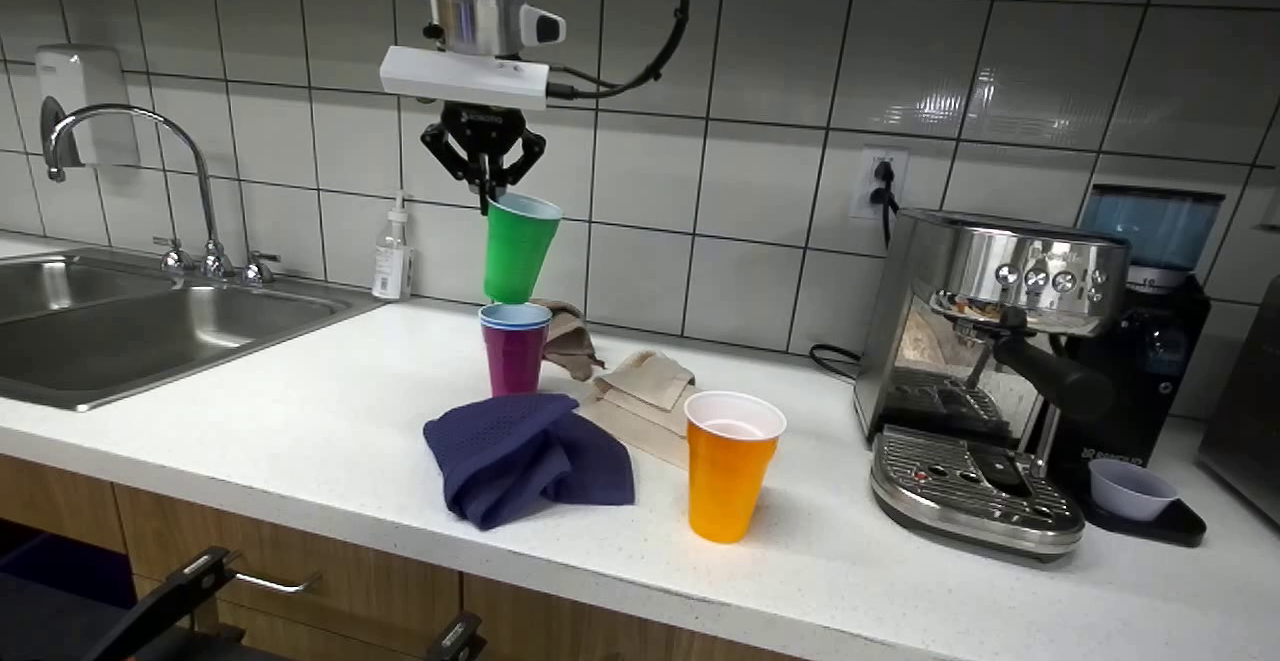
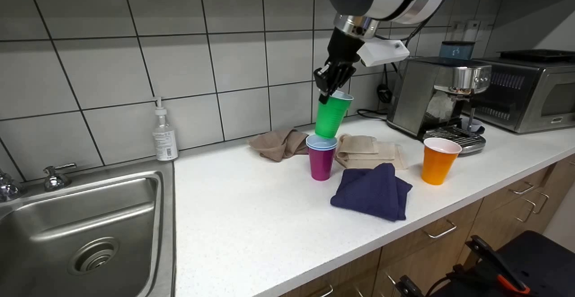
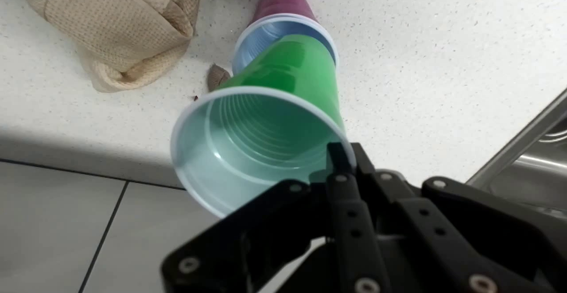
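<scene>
My gripper is shut on the rim of a green cup, pinching its wall with one finger inside and one outside. The cup hangs tilted, its pale mouth facing up in the wrist view. Right below it a purple cup with a light blue inside stands upright on the counter; its rim looks doubled. In the wrist view the base of the green cup overlaps the opening of the purple cup. I cannot tell whether the two touch.
A navy cloth lies in front of the purple cup, with beige cloths and a brown cloth behind. An orange cup and an espresso machine stand to one side. A sink and soap bottle are opposite.
</scene>
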`<state>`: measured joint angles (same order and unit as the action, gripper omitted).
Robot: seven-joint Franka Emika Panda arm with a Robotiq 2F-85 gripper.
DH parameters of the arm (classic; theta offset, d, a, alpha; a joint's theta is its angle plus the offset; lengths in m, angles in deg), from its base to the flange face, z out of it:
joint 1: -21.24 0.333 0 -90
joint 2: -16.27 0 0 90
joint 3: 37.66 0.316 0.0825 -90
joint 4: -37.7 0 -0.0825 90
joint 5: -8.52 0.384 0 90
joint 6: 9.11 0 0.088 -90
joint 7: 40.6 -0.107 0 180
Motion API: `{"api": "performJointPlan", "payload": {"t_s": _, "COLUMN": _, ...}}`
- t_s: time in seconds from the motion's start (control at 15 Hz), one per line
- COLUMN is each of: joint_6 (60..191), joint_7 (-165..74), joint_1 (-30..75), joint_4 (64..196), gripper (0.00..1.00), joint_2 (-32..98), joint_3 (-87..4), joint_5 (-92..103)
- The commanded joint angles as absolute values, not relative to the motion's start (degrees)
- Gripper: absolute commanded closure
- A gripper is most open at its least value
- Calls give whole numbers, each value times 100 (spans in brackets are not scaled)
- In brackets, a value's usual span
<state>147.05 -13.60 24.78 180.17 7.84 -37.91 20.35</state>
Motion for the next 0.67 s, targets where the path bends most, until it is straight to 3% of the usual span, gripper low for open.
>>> {"api": "performJointPlan", "payload": {"t_s": 0.0, "joint_6": 14992, "joint_7": -1417, "joint_1": 2550, "joint_4": 18074, "gripper": 99, "joint_2": 839, "joint_3": -3835, "joint_5": 1842}}
{"api": "performJointPlan", "payload": {"t_s": 0.6, "joint_6": 15295, "joint_7": -1437, "joint_1": 2531, "joint_4": 18050, "gripper": 99, "joint_2": 1112, "joint_3": -3805, "joint_5": 1652}}
